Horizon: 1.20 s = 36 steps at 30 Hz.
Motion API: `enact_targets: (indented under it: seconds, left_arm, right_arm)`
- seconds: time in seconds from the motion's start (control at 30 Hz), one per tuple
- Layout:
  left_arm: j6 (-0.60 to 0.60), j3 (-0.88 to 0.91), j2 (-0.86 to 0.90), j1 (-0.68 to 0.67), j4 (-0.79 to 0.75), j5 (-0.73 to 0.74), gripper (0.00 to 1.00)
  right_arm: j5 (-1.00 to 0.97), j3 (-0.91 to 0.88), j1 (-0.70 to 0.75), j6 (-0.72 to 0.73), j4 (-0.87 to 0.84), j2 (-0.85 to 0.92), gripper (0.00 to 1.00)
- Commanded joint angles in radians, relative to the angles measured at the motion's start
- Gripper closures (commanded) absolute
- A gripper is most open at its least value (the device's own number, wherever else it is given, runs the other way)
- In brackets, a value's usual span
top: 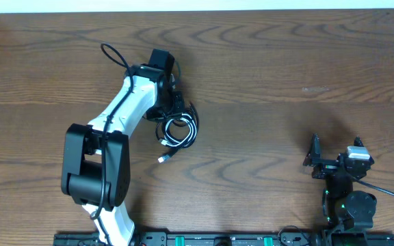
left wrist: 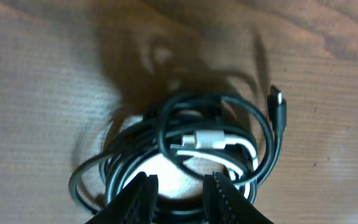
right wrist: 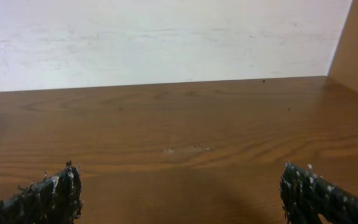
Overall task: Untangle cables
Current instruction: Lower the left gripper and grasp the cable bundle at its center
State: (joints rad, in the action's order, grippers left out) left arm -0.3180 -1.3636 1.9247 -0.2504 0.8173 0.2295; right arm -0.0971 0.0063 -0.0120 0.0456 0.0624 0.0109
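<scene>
Black cable (left wrist: 194, 98) and white cable (left wrist: 213, 140) look light and floppy, coiled together. Left gripper (left wrist: 182, 182) hangs over them, jaws a bit apart. I'd pinch the black plug (left wrist: 278, 99). Right gripper (right wrist: 180, 186) is wide open and empty.

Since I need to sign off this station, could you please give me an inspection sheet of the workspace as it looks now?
Surface: wooden table, no spills seen.
Job's things: black cable and white cable coiled together in one bundle, not yet separated.
Clutter: nothing seen.
Grippers: left gripper over the bundle, fingers parted, black strands crossing the gap; right gripper fingers wide apart, empty, far from the bundle.
Cables: rig wire loops off the left arm.
Surroundings: pale wall behind the table.
</scene>
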Motion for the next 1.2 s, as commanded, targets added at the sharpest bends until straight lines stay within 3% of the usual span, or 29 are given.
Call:
enact_targets:
  seconds: [0.0, 0.57, 0.77, 1.17]
  left_arm:
    - [-0.011, 0.022, 0.032, 0.002, -0.031, -0.017, 0.69]
    - [-0.062, 0.026, 0.164, 0.002, -0.116, -0.084, 0.7]
    - [-0.061, 0.024, 0.161, 0.003, -0.116, -0.029, 0.92]
    - [-0.061, 0.009, -0.068, 0.06, -0.12, -0.005, 0.93]
  right_arm:
    - [0.002, -0.001, -0.008, 0.013, 0.003, -0.005, 0.01]
    - [0.002, -0.001, -0.008, 0.013, 0.003, -0.005, 0.01]
    - [0.002, -0.001, -0.008, 0.013, 0.003, -0.005, 0.01]
    - [0.002, -0.001, -0.008, 0.013, 0.003, -0.005, 0.01]
